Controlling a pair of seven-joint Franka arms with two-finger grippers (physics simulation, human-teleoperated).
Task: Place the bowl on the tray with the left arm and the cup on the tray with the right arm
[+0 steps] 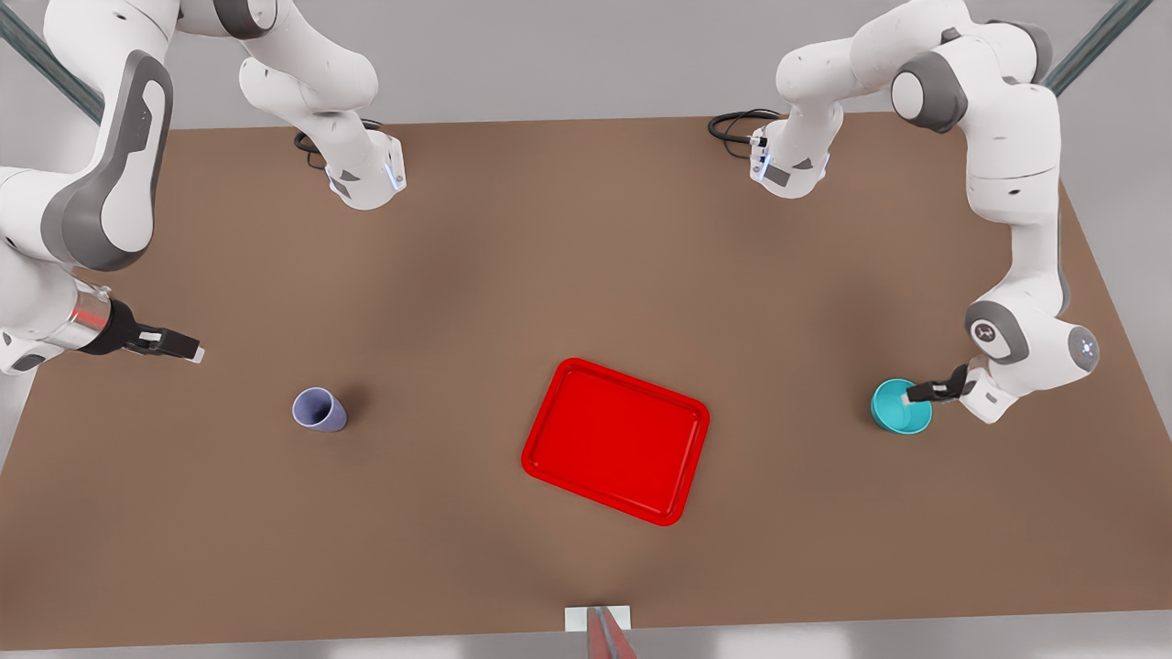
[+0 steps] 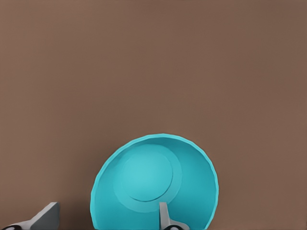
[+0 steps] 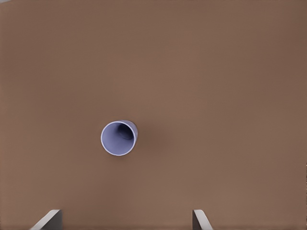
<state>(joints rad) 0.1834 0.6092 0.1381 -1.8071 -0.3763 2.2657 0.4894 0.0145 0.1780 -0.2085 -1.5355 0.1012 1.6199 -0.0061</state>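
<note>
Table, brown, carries three things well apart in the front view: tray near centre, cup out at its 9 o'clock, bowl out at its 3 o'clock. Nothing lies between either vessel and the tray. Black cables coil by both arm bases at the far edge. The left gripper is at the bowl, its jaws spread across the wall at the bowl's 3 o'clock side: one finger inside, the other outside, not clamped as far as the cut-off fingertips show. The right gripper hangs open and empty at the cup's 10 o'clock, apart from it; its fingers are cropped in the wrist view. The cup stands upright, mouth up.
</note>
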